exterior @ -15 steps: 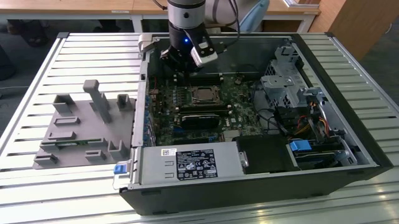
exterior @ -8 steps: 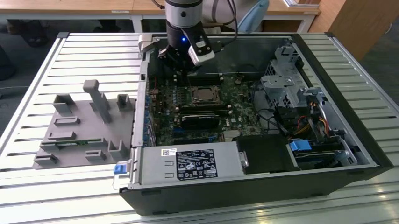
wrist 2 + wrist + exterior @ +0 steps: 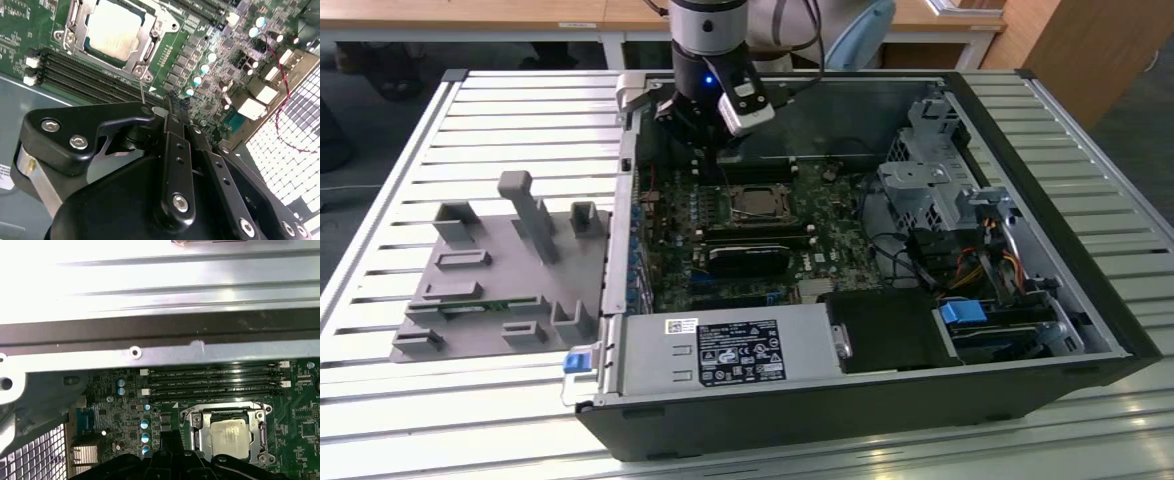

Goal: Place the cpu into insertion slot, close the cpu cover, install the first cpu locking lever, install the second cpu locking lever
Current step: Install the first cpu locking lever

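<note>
Hangs over the open computer case (image 3: 1067,250) on the slatted bench (image 3: 520,110), above the green board's end by the black memory slots (image 3: 90,75). Shows jaws pressed together in the second wrist view, tips just beside a thin metal lever (image 3: 143,92) — contact impossible to tell. Leaves the cpu (image 3: 112,30) lying flat in the board, framed by the cpu cover (image 3: 120,62) folded down over its edges — well apart from the labelled power supply box (image 3: 720,350).

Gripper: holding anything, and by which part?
Nothing visibly held. The gripper jaws look shut with nothing between them; the cpu lies apart from it.
</note>
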Controlling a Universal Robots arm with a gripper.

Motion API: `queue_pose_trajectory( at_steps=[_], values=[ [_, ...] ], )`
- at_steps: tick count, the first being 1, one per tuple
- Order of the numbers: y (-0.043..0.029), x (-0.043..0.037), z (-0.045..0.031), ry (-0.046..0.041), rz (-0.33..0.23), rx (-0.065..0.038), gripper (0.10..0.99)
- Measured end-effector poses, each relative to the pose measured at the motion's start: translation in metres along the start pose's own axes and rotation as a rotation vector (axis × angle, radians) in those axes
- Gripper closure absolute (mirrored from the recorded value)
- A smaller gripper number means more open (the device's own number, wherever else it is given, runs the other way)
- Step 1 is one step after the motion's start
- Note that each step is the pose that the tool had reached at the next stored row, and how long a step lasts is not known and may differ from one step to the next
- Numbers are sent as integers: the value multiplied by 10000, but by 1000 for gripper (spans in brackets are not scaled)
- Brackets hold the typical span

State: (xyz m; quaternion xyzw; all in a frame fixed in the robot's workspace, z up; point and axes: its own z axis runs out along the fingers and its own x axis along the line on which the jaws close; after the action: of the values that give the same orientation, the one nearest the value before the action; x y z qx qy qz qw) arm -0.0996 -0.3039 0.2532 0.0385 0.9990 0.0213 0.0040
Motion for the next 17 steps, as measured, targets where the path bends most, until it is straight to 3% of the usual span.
queue_pose_trajectory(
  at_steps=[7, 17],
  values=[
    [77, 14, 6, 0, -7, -1, 980],
    [112, -17, 8, 1, -9, -1, 980]
  ],
)
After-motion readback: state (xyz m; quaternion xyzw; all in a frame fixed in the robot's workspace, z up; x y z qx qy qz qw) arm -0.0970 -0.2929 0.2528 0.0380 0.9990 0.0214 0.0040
